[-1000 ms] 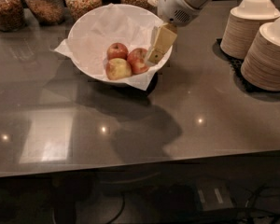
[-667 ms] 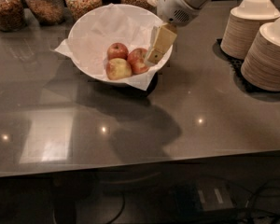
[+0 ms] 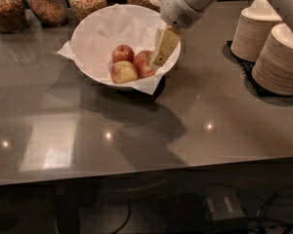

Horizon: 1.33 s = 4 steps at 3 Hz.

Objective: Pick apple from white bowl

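Nothing much has moved in the last second: the gripper (image 3: 158, 58) hangs where it did, tilted down over the right inner side of the white bowl (image 3: 88, 38), its tan tip low inside the rim. Whether it is released or clenched cannot be told. The apple (image 3: 143, 64), red with orange-yellow streaks, lies just left of the gripper's tip, so close that touching or apart cannot be told. It is round, with no clear long axis, and its stem end does not show. It rests on the crumpled white paper (image 3: 100, 30) lining the bowl, against a mostly yellow apple (image 3: 123, 72) on its near left and a smaller darker red apple (image 3: 122, 53) on its far left. The bowl stands near the desk's far edge, left of the middle. 4 glass jars (image 3: 46, 4) of dry food line the far edge toward the far left corner. 2 stacks of beige paper bowls (image 3: 281, 62) stand at the right edge, near the far right corner.
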Tool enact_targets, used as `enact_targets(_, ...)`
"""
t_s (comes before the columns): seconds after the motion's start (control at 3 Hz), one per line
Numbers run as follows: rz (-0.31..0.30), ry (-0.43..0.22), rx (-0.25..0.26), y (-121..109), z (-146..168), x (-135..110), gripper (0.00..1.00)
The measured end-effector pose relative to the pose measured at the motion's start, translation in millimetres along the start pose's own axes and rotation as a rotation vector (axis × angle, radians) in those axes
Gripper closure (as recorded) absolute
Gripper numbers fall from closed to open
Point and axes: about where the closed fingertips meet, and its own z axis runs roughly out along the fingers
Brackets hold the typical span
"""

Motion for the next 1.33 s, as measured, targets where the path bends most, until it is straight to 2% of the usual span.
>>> enact_targets(0.33,-0.019,0.000,-0.005,-10.8,15.8,4.7,0.19)
enact_targets(0.67,-0.021,-0.002,-0.021,-14.5,30.2,8.2,0.42)
enact_targets(1.0,-0.011,-0.001,-0.040,-11.6,38.8,12.7,0.47)
enact_targets(1.33,0.007,0.002,-0.064,-4.2,46.5,18.5,0.35)
